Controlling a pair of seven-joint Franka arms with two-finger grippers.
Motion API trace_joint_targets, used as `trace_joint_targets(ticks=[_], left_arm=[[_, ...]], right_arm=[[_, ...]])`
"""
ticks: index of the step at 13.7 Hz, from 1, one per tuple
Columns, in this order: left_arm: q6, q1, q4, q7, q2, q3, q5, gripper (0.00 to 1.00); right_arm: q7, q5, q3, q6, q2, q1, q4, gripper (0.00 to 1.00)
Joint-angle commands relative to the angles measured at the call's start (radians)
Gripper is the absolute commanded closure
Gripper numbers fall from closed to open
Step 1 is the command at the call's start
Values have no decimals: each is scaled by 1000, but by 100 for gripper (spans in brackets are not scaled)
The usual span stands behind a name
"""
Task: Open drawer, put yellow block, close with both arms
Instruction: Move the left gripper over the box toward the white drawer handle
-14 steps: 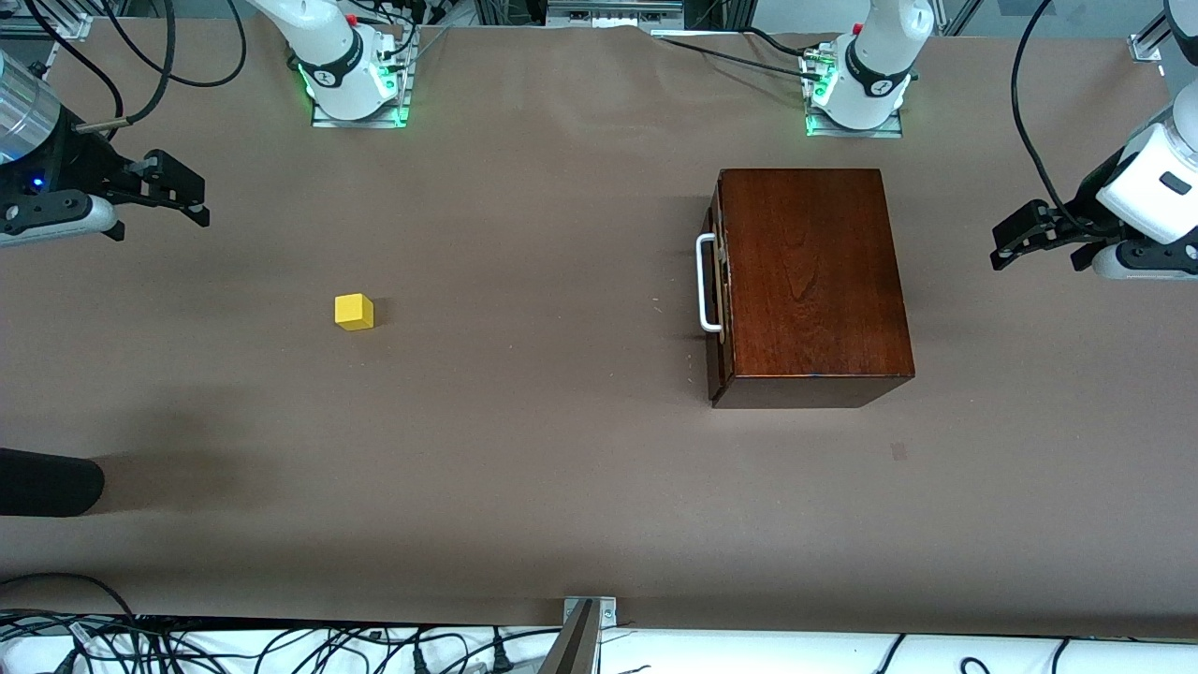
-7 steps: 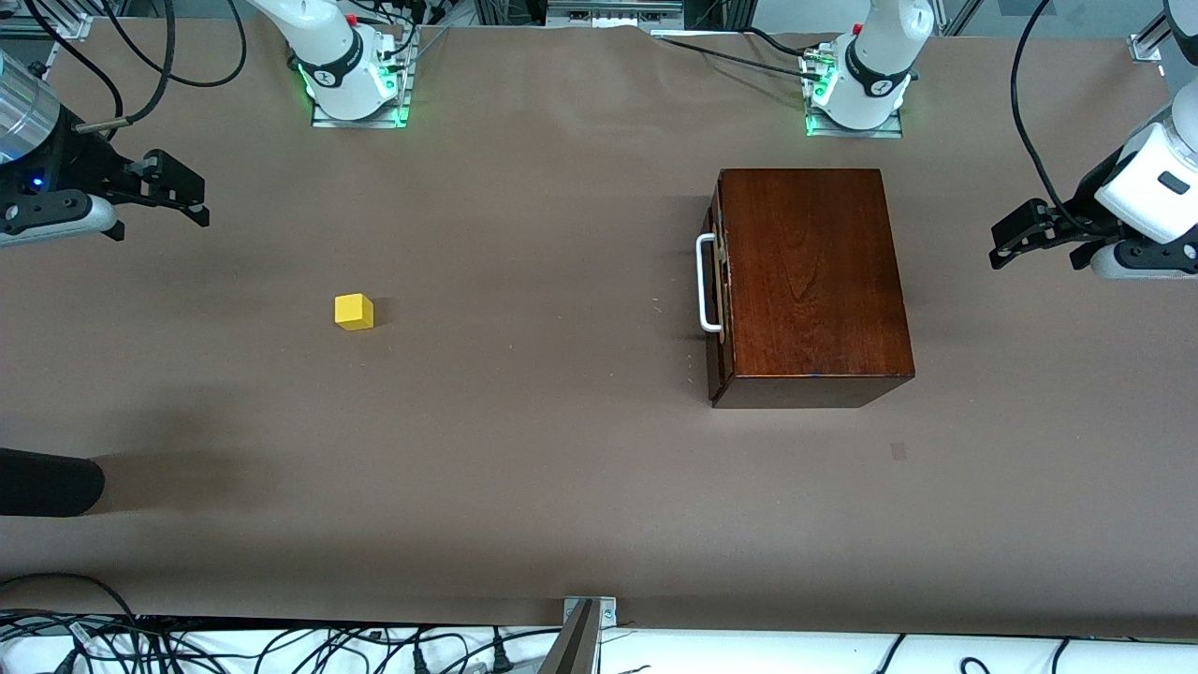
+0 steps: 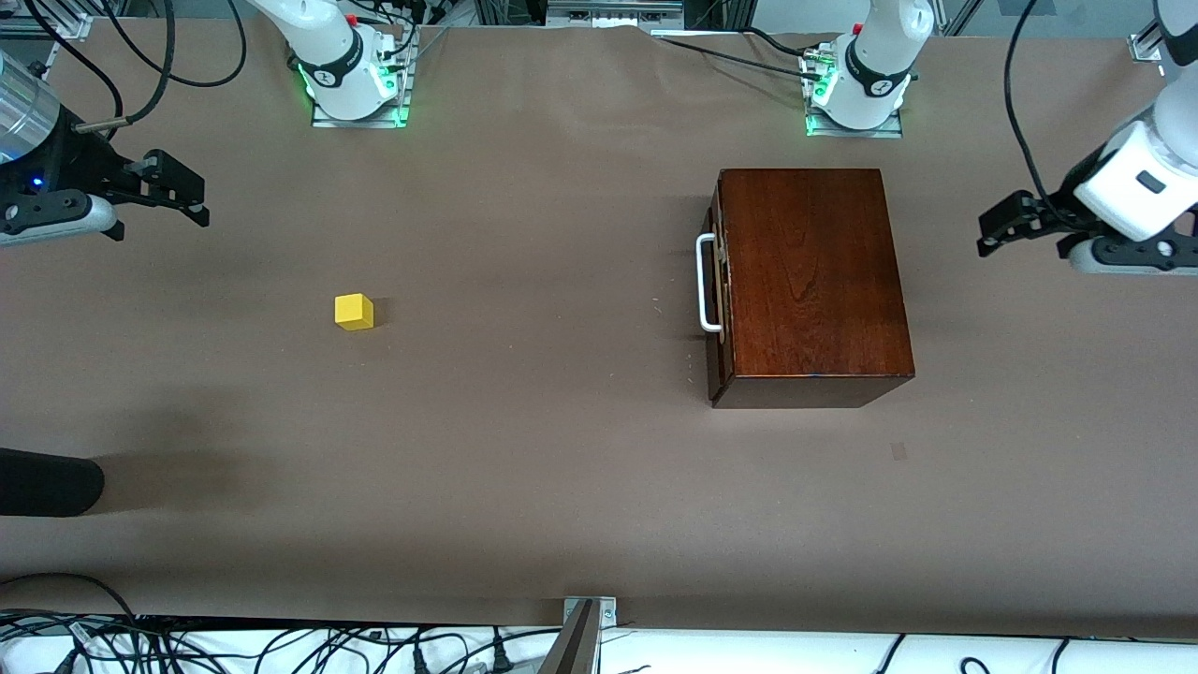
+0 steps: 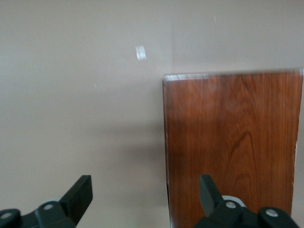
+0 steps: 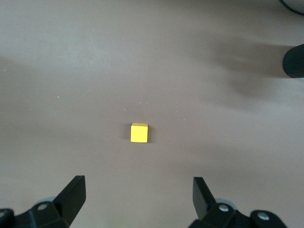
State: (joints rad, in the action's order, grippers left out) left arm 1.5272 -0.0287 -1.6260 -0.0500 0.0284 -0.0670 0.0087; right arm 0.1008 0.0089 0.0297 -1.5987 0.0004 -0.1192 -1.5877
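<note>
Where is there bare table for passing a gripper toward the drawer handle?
The wide brown stretch between the yellow block and the drawer handle is bare, as is the strip nearer the front camera. The left gripper and right gripper hang open over the table's ends.

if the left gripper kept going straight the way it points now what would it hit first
Probably the wooden box: the left gripper, open, points toward it over bare table. If it is higher than the box, it might pass over the top.

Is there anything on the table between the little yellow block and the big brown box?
No. In the front view, only bare brown table lies between the yellow block and the box, whose drawer handle faces the block.
</note>
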Motion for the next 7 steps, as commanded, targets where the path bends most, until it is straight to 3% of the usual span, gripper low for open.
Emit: trace_joint_targets(ticks=[1, 5, 7], left_arm=[[-99, -2, 32, -7, 76, -101, 23, 0], [-93, -32, 40, -67, 149, -226, 20, 0], [-56, -116, 40, -129, 166, -232, 22, 0]], right_arm=[[19, 2, -4, 25, 10, 10, 31, 0], [19, 2, -4, 25, 10, 10, 31, 0], [19, 2, -4, 25, 10, 10, 31, 0]])
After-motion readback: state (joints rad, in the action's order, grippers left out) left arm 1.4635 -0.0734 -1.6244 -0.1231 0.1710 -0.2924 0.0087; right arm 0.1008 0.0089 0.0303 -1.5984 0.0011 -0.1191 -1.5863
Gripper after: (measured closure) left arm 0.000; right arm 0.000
